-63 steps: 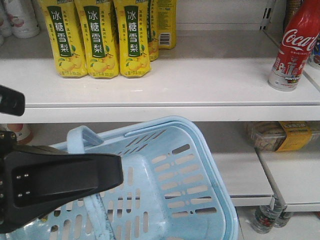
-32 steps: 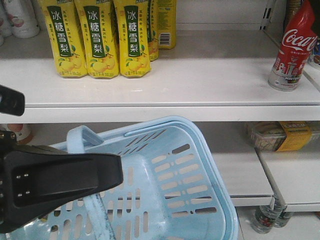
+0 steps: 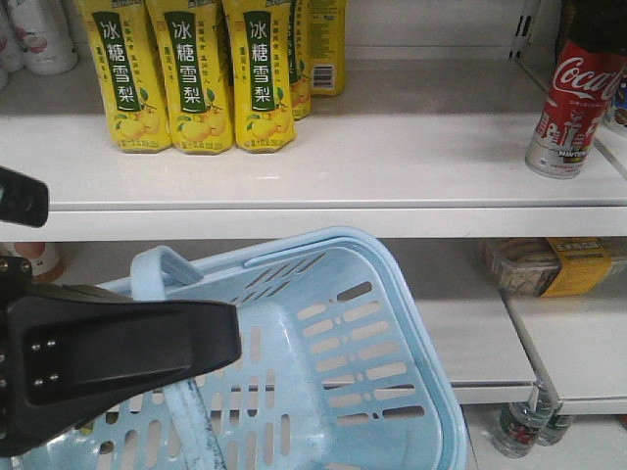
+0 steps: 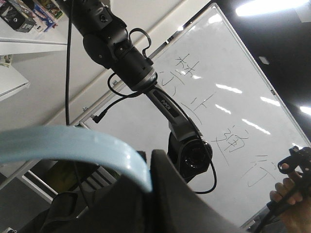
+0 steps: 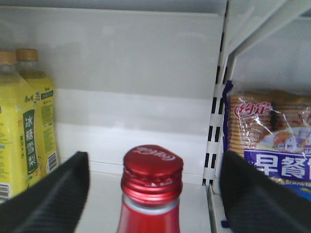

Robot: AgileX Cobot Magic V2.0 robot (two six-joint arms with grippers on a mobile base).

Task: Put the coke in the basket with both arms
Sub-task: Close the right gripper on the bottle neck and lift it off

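The coke (image 3: 576, 108) stands upright at the right end of the upper shelf (image 3: 372, 166), and a dark shape covers its neck in the front view: my right gripper (image 3: 596, 22). In the right wrist view the red cap of the coke (image 5: 152, 167) sits between the fingers (image 5: 53, 194) of my right gripper (image 5: 154, 170), which is open with a gap on each side. The light blue basket (image 3: 382, 323) hangs tilted below the shelf. My left gripper (image 3: 118, 352) is shut on the basket's handle (image 4: 73, 143), seen clamped in the left gripper (image 4: 150, 170).
Yellow pear drink bottles (image 3: 186, 78) stand at the left of the upper shelf, also seen as pear bottles (image 5: 29, 136). A slotted shelf upright (image 5: 216, 121) and a biscuit packet (image 5: 272, 141) are close on the coke's right. A wrapped package (image 3: 549, 264) lies on the lower shelf.
A dark gripper shape has come down over the coke's neck in the front view, hiding its top. The basket and left gripper have not moved.
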